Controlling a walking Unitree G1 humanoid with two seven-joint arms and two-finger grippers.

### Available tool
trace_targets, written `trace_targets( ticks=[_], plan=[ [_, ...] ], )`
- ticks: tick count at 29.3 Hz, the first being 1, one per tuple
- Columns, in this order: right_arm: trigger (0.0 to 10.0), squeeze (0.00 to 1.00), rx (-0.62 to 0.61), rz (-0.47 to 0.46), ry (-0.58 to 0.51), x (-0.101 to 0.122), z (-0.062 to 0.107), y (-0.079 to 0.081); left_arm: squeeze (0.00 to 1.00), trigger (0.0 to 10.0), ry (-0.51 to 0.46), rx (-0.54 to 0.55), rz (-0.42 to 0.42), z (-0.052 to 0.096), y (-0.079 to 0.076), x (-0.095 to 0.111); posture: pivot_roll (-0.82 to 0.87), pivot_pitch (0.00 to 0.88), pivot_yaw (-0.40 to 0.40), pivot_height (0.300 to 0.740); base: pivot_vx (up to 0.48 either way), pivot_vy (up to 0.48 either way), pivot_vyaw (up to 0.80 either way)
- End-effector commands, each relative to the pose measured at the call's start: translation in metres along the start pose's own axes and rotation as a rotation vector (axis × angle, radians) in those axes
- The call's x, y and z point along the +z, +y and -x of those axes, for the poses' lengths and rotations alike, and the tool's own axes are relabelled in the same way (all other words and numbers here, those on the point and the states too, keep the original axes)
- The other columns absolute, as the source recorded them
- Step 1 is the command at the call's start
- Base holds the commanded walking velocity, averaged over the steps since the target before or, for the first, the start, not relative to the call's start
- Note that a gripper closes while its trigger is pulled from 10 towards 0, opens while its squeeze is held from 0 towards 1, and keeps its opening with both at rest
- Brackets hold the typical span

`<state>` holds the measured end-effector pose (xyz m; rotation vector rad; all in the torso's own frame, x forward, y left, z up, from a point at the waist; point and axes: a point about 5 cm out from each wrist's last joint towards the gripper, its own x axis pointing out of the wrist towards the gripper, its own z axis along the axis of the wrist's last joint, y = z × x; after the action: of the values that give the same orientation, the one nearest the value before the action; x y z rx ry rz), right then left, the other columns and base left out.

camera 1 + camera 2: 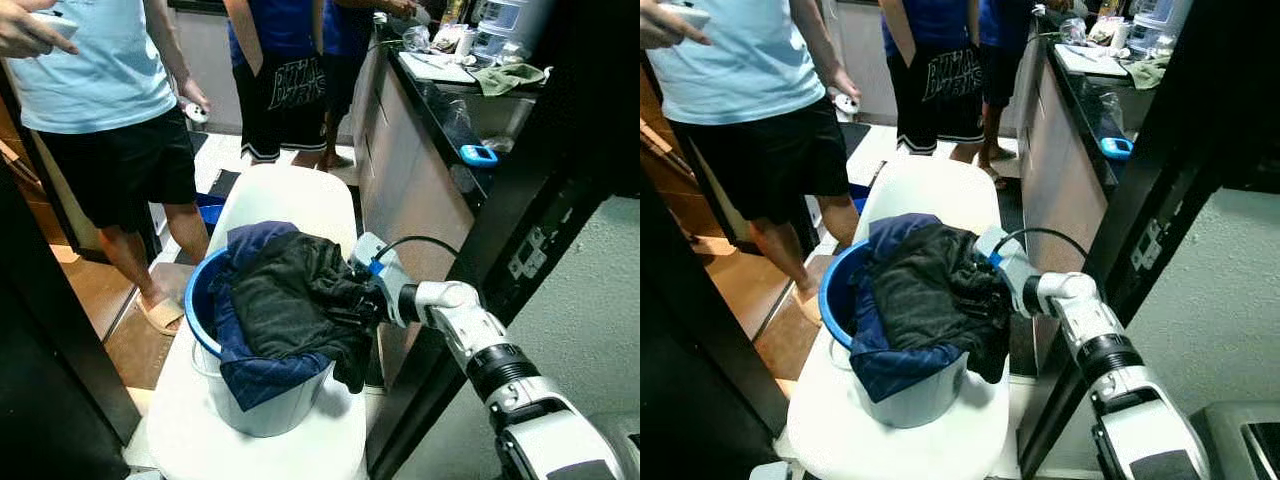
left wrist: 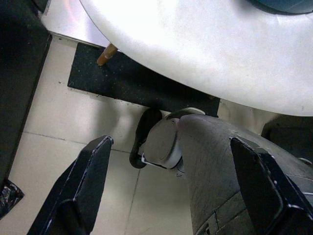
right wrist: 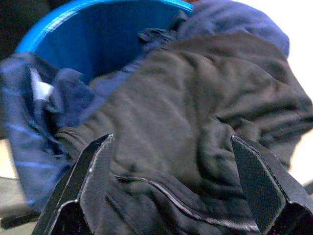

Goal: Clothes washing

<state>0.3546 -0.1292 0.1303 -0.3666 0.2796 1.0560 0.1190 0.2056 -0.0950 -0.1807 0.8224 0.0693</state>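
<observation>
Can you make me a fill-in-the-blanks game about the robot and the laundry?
1. The clothes sit piled in a bucket whose rim is coloured ____.
2. The bucket stands on a white ____.
3. The arm reaching to the clothes is the robot's ____ one.
4. The right gripper has its jaws spread ____.

Missing words: blue; chair; right; open

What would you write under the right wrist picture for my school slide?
Open right gripper reaching over a dark grey garment piled in a blue bucket.

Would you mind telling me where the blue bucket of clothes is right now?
The blue bucket sits on the white chair straight ahead in the eye views, with the right gripper open at the dark clothes on its right side.
</observation>
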Motion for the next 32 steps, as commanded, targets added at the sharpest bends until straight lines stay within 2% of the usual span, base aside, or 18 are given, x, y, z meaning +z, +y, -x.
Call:
trace_targets(
  ticks=[1, 3, 5, 13, 15, 17, 19, 21, 22, 28, 29, 31, 32],
  plan=[
    [10.0, 0.0, 0.129, 0.022, -0.011, -0.005, 0.002, 0.012, 0.0, 10.0, 0.036, -0.027, -0.019, 0.003, -0.003, -0.008, 0.2, 0.0, -0.083, 0.74, 0.0, 0.0, 0.0],
    [10.0, 0.0, 0.24, 0.044, 0.028, -0.014, 0.005, 0.023, 0.0, 10.0, 0.037, -0.03, -0.023, 0.003, -0.003, -0.009, 0.2, 0.0, -0.081, 0.74, 0.0, 0.0, 0.0],
    [10.0, 0.0, 0.257, 0.054, 0.046, -0.017, 0.005, 0.025, 0.0, 10.0, 0.037, -0.033, -0.027, 0.003, -0.003, -0.009, 0.2, 0.0, -0.081, 0.74, 0.0, 0.0, 0.0],
    [10.0, 0.0, 0.22, 0.058, 0.058, -0.021, 0.0, 0.026, 0.0, 10.0, 0.041, -0.045, -0.04, 0.003, -0.003, -0.009, 0.2, 0.0, -0.08, 0.74, 0.0, 0.0, 0.0],
    [10.0, 0.0, 0.205, 0.026, 0.01, -0.016, -0.001, 0.025, 0.0, 10.0, 0.043, -0.047, -0.043, 0.003, -0.003, -0.009, 0.2, 0.0, -0.08, 0.74, 0.0, 0.0, 0.0],
    [10.0, 0.0, 0.205, 0.026, 0.01, -0.016, -0.001, 0.025, 0.0, 10.0, 0.043, -0.047, -0.043, 0.003, -0.003, -0.009, 0.2, 0.0, -0.08, 0.74, 0.0, 0.0, 0.0],
    [10.0, 0.0, 0.177, -0.038, -0.075, -0.007, 0.001, 0.019, 0.0, 10.0, 0.045, -0.05, -0.043, 0.003, -0.004, -0.01, 0.2, 0.0, -0.078, 0.74, 0.0, 0.0, 0.0],
    [10.0, 0.0, 0.163, -0.059, -0.097, -0.005, 0.003, 0.016, 0.0, 10.0, 0.046, -0.052, -0.043, 0.003, -0.004, -0.01, 0.2, 0.0, -0.078, 0.74, 0.0, 0.0, 0.0],
    [10.0, 0.0, 0.13, -0.051, -0.058, -0.011, 0.009, 0.009, 0.0, 10.0, 0.045, -0.057, -0.042, 0.003, -0.006, -0.01, 0.2, 0.0, -0.079, 0.74, 0.0, 0.0, 0.0],
    [10.0, 0.0, 0.141, -0.021, 0.001, -0.018, 0.013, 0.008, 0.0, 10.0, 0.043, -0.062, -0.044, 0.002, -0.007, -0.009, 0.2, 0.0, -0.079, 0.74, 0.0, 0.0, 0.0],
    [10.0, 0.0, 0.193, 0.005, 0.068, -0.025, 0.018, 0.012, 0.0, 10.0, 0.041, -0.068, -0.047, 0.002, -0.007, -0.009, 0.2, 0.0, -0.079, 0.74, 0.0, 0.0, 0.0],
    [10.0, 0.0, 0.193, 0.005, 0.068, -0.025, 0.018, 0.012, 0.0, 10.0, 0.041, -0.068, -0.047, 0.002, -0.007, -0.009, 0.2, 0.0, -0.079, 0.74, 0.0, 0.0, 0.0],
    [10.0, 0.0, 0.234, 0.022, 0.127, -0.032, 0.021, 0.014, 0.0, 10.0, 0.039, -0.072, -0.051, 0.002, -0.008, -0.008, 0.2, 0.0, -0.079, 0.74, 0.0, 0.0, 0.0]
  ],
)
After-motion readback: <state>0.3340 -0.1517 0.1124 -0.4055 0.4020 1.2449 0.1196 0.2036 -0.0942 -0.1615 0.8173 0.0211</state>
